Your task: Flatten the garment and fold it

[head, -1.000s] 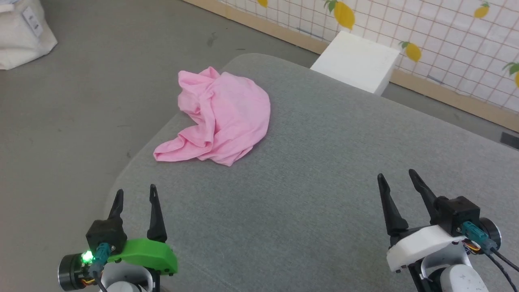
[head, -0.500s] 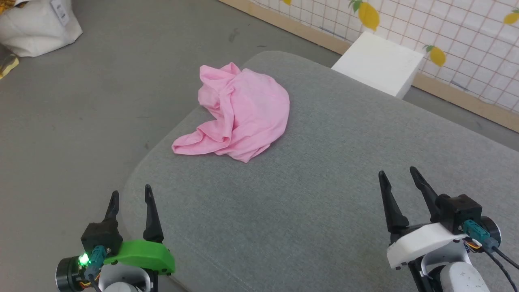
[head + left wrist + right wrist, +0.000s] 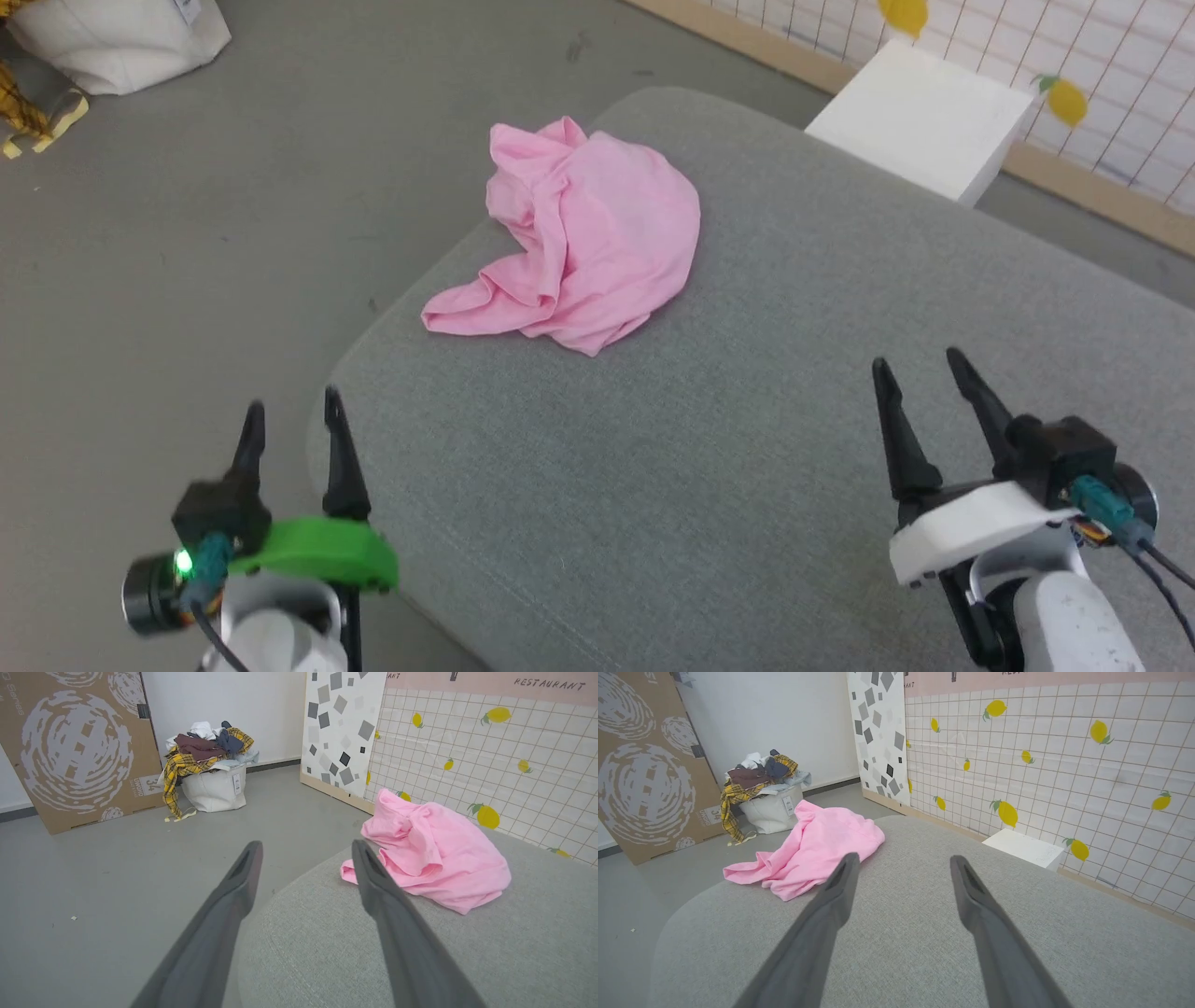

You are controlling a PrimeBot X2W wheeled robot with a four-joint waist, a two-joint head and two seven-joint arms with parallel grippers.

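Note:
The garment (image 3: 588,243) is a crumpled heap of light pink fabric near the far left corner of the grey cushioned surface (image 3: 747,448). It also lies ahead and to the right in the left wrist view (image 3: 434,854) and ahead-left in the right wrist view (image 3: 812,844). My left gripper (image 3: 289,411) hovers open at the surface's near left edge, well short of the garment. My right gripper (image 3: 920,359) is open over the near right part, far from the fabric. Nothing sits between either pair of fingers.
A white block (image 3: 924,117) stands on the floor past the far edge, by the lemon-print tiled wall (image 3: 1064,765). A white bag heaped with clothes (image 3: 210,774) and a cardboard panel (image 3: 74,746) stand on the grey floor to the left.
The whole head view has shifted, so the camera has turned left; garment and surface now sit further right in it. The garment keeps its shape and both grippers stay open.

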